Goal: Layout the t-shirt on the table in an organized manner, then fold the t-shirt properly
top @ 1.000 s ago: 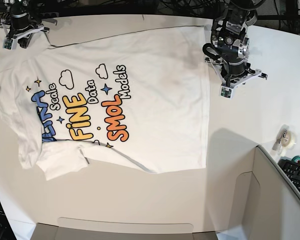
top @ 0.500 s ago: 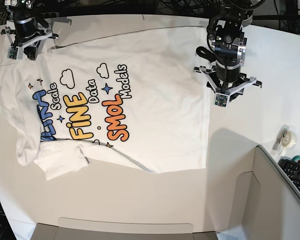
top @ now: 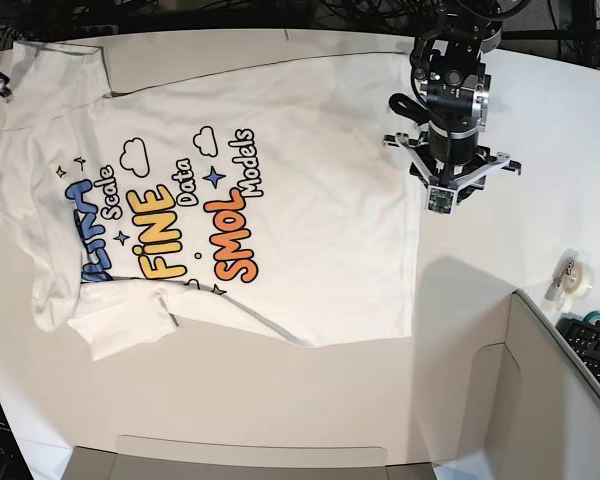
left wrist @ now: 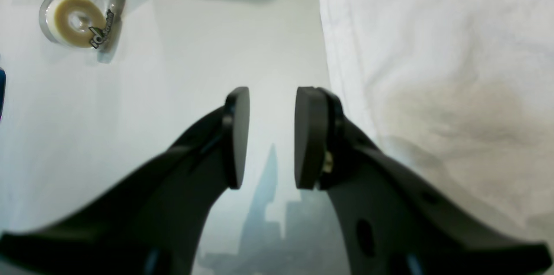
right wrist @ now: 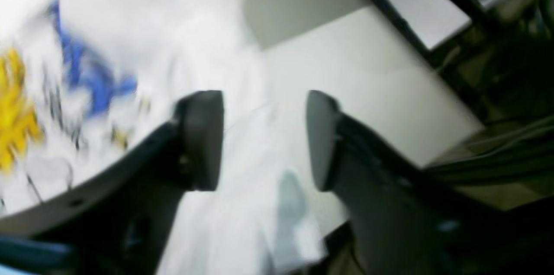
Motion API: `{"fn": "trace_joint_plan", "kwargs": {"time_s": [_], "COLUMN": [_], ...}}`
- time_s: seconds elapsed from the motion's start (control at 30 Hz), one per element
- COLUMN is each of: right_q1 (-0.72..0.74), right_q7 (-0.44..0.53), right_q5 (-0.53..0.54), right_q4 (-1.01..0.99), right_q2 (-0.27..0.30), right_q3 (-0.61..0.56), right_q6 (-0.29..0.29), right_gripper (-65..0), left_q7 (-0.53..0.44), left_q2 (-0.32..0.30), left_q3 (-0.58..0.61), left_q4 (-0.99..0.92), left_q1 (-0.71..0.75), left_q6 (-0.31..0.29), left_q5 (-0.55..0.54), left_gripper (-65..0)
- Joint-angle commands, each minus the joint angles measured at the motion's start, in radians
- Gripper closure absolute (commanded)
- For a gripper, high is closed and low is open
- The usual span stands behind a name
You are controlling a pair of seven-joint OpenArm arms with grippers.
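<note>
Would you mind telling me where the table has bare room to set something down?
The table is bare between the t-shirt hem and the tape rolls, though the left gripper hangs over part of that patch. A second bare band runs along the near side, between the shirt's folded sleeve and the grey panel. The shirt fills the left and middle.

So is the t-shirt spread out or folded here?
Mostly spread: the t-shirt lies print-up and flat on the table, but one sleeve is tucked over.
</note>
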Motion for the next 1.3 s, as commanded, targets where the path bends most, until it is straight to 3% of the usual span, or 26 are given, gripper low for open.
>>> {"fn": "trace_joint_plan", "kwargs": {"time_s": [0.0, 0.1, 0.2, 0.37, 0.5, 0.67, 0.93, 1.27], "right_q1": [0.003, 0.048, 0.100, 0.219, 0.278, 0.333, 0.384, 0.411], "right_q7": [-0.026, -0.164, -0.310, -0.557, -0.617, -0.648, -0.641, -0.641], "right_q5": [0.055, 0.171, 0.268, 0.334, 0.340, 0.340, 0.333, 0.300], "right_q4": [0.009, -0.029, -0.112, -0.344, -0.526, -0.668, -0.755, -0.774], "right_q2": [0.013, 0.011, 0.014, 0.057, 0.115, 0.140, 0.155, 0.168], "right_q3": [0.053, 0.154, 0.238, 0.387, 0.395, 0.344, 0.171, 0.086], "right_q6": [0.041, 0.160, 0.245, 0.344, 0.423, 0.518, 0.530, 0.530], "right_gripper": [-34.0, -34.5, -34.6, -34.7, -34.7, -34.7, -34.7, -34.6], "left_q7": [-0.021, -0.021, -0.021, -0.021, -0.021, -0.021, -0.021, -0.021], "left_q2": [-0.002, -0.002, -0.002, -0.007, -0.009, -0.009, -0.010, -0.010], "left_q3": [-0.020, -0.078, -0.129, -0.165, -0.162, -0.158, -0.158, -0.156], "left_q4": [0.018, 0.018, 0.018, 0.014, 0.014, 0.012, 0.012, 0.011], "left_q1": [-0.005, -0.008, -0.008, 0.000, 0.031, 0.035, 0.043, 0.054], "left_q6": [0.005, 0.005, 0.003, 0.003, 0.003, 0.003, 0.003, 0.003], "left_q5": [-0.024, -0.154, -0.277, -0.365, -0.368, -0.369, -0.369, -0.369], "left_gripper": [-18.3, -20.4, -22.2, -22.5, -22.6, -22.6, -22.6, -22.5]}}
